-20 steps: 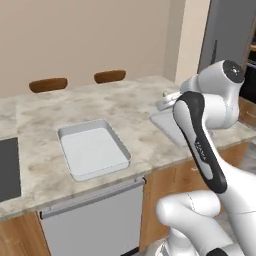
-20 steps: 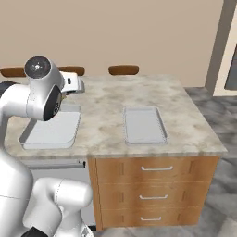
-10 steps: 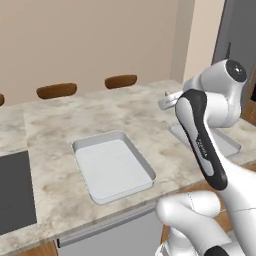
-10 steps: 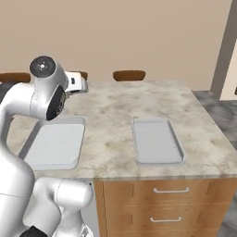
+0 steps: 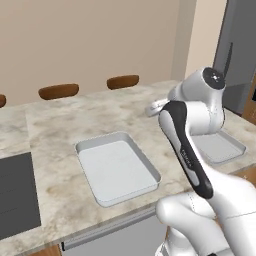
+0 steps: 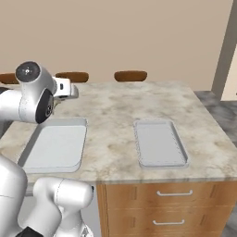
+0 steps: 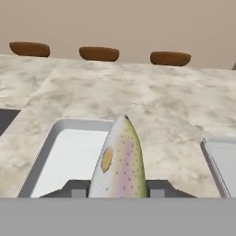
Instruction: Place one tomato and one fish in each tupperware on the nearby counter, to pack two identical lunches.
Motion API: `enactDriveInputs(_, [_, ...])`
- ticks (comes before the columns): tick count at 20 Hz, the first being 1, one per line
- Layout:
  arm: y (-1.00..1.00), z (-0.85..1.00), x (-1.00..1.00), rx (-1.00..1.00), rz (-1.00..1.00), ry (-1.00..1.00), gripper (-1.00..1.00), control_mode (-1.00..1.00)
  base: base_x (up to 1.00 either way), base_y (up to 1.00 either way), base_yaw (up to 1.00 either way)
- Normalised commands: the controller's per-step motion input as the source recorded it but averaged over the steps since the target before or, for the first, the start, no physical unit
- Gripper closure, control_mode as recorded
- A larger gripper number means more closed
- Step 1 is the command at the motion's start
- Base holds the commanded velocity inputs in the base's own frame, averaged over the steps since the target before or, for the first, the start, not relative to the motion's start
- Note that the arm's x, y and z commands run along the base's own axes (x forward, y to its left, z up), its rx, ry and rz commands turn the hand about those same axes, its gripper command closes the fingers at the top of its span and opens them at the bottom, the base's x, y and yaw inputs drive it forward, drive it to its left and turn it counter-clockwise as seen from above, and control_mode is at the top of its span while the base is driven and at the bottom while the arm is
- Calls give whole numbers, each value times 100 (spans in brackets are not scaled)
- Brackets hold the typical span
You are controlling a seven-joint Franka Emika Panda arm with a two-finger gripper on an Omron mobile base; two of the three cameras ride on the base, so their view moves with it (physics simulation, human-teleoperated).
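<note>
While the gripper hangs above the counter, its two fingers are closed on a fish, which fills the narrow gap between them. In the hand view the fish is speckled, pink and green, and it points away from the hand toward the far rim of the left tub. The right tub lies well apart on the same counter, and both tubs look empty. In the left base view the wrist stands over the stone between left tub and right tub.

I judge that the fish is light but smooth and rounded, so it could slip or swing if the hand turns fast. The hold seems to be near the tail end, although the exact place is hidden below the picture edge. With most of the body sticking forward, the fish may tilt down at the head. A hold closer to the middle of the body would be steadier. For release, I think the hand should come low over the tub floor, because a rounded fish could roll against the low wall.
</note>
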Motion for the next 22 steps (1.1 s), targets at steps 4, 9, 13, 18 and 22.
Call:
enactDriveInputs(4, [26,-41,-8,5,-12,8,100,-100,0,0,0])
enactDriveInputs(9, [22,-45,-28,9,-18,4,100,-100,0,0,0])
enactDriveInputs(13, [23,-45,-15,9,-13,9,100,-100,0,0,0])
enactDriveInputs(18, [33,-46,-7,10,-8,4,100,-100,0,0,0])
enactDriveInputs(22, [50,-51,0,8,0,0,100,-100,0,0,0])
